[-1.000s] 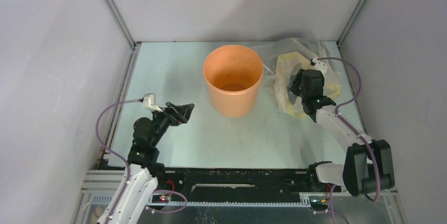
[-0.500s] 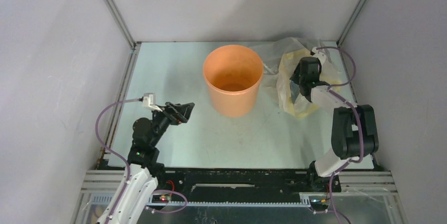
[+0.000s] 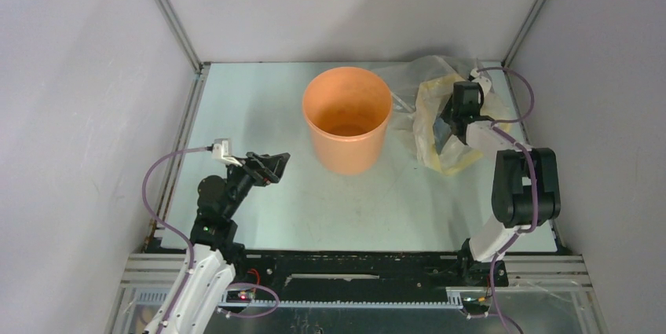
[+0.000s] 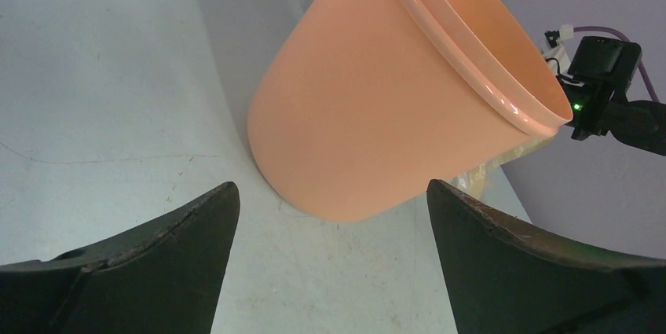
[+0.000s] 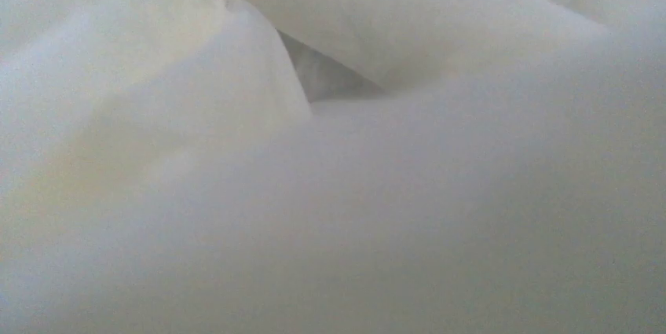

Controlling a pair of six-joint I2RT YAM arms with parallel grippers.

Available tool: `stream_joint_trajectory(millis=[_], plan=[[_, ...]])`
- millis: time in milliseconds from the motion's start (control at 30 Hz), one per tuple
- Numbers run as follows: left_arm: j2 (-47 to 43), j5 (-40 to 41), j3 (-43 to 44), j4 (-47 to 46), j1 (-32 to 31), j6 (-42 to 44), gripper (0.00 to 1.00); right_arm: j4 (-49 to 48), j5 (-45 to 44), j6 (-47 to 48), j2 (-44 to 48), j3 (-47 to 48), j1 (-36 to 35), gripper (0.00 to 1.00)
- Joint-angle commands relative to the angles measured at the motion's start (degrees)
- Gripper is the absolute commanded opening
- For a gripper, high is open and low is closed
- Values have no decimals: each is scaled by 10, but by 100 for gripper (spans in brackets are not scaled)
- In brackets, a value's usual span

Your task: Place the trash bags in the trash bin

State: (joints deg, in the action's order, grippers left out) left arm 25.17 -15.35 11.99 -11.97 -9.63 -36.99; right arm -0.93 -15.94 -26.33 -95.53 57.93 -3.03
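Nearest, the left gripper (image 4: 330, 192) hangs above the table (image 3: 267, 106), jaws spread wide, holding nothing. Beyond stands the orange trash bin (image 3: 346, 126), upright. Far right, the right gripper (image 3: 442, 133) is buried in the yellow bundle (image 3: 459, 157) touching the pale trash bag (image 3: 412, 76) (jaws hidden, so I cannot tell its grip).

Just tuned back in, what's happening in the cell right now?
The right gripper is nose-down at the far right, where the thin pale trash bag lies against the clear-and-yellow bundle. Its wrist camera shows only whitish film, so I cannot tell whether it has a hold. The left gripper hangs open, facing the orange trash bin, which stands upright in the middle with nothing in it.
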Motion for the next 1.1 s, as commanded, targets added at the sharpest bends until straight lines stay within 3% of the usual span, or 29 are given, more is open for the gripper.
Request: stream_joint_trajectory(millis=[0, 433, 667, 767, 833, 900, 1067], plan=[[3, -9, 1, -23, -3, 14, 96, 6, 15, -7, -22, 46, 10, 39], [0, -8, 1, -22, -3, 16, 96, 63, 64, -15, -46, 73, 21, 31], [0, -7, 0, -22, -3, 17, 96, 85, 85, 4, -73, 106, 26, 35], [0, -6, 1, -20, -3, 17, 96, 84, 100, 9, -86, 122, 26, 33], [-1, -6, 1, -18, -4, 18, 96, 96, 100, 12, -97, 140, 26, 23], [-1, -5, 1, -17, -3, 19, 96, 103, 99, 14, -97, 146, 26, 4], [-1, -4, 5, -13, -3, 19, 96, 150, 68, 23, -40, 146, 7, 1]])
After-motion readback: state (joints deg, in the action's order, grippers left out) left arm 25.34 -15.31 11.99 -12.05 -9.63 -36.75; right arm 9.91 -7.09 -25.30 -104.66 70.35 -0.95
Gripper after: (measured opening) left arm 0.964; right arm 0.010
